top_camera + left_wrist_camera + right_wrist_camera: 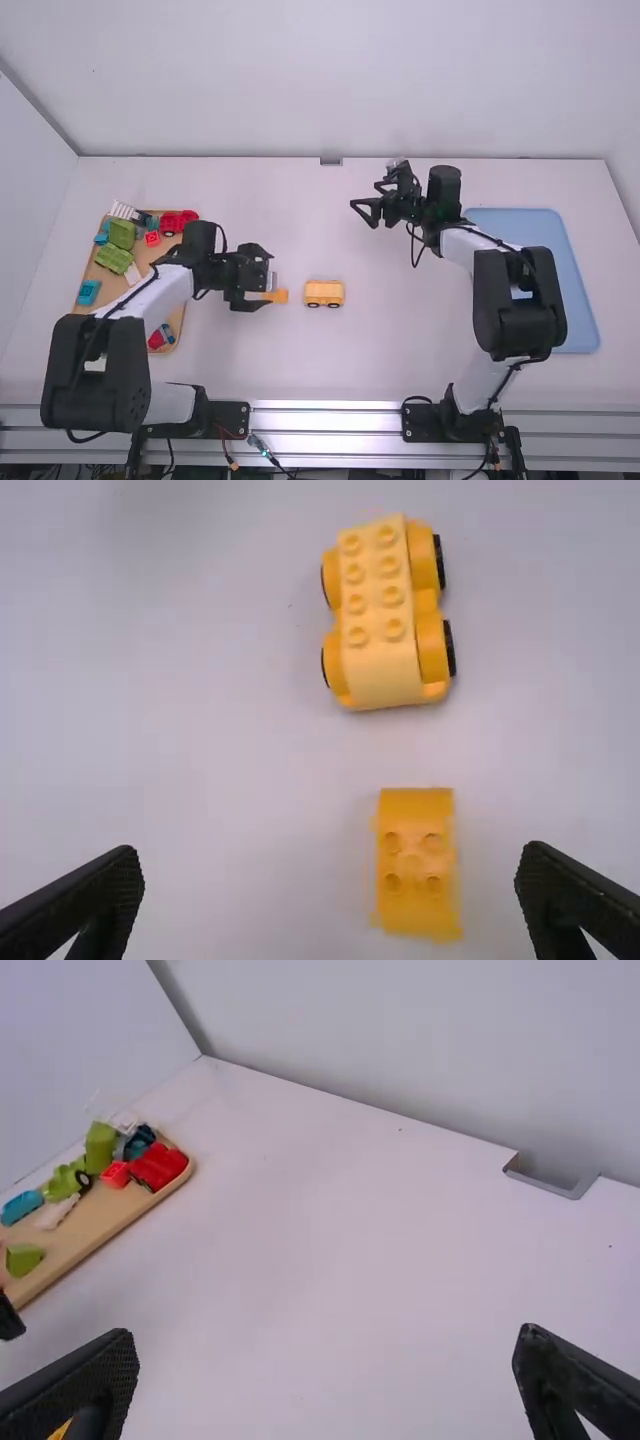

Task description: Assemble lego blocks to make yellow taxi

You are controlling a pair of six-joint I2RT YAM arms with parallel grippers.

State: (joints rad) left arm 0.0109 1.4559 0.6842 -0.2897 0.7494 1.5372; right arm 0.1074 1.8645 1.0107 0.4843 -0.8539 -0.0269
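Standing on the desk (400, 360), the yellow wheeled block (324, 292) is presented side-on in the high view, with two wheels displayed. By the left wrist view its top is revealed, bearing two rows of studs, with wheels along both flanks. Near it, the smaller orange-yellow block (416, 865) is seen apart from the wheeled block; its four studs are made out in the left wrist view, whereas in the high view it is partly hidden by the left gripper (262, 280). The fingers of that gripper are spread wide, the small block being framed between them with a gap on either side. The right gripper (367, 197) is held farther up the desk, its fingers likewise parted and empty. In the right wrist view, a red car (160, 1165) is distinguished on the wooden tray (100, 1220); in the high view, a blue tray (510, 225) is added, partly covered by the right arm.
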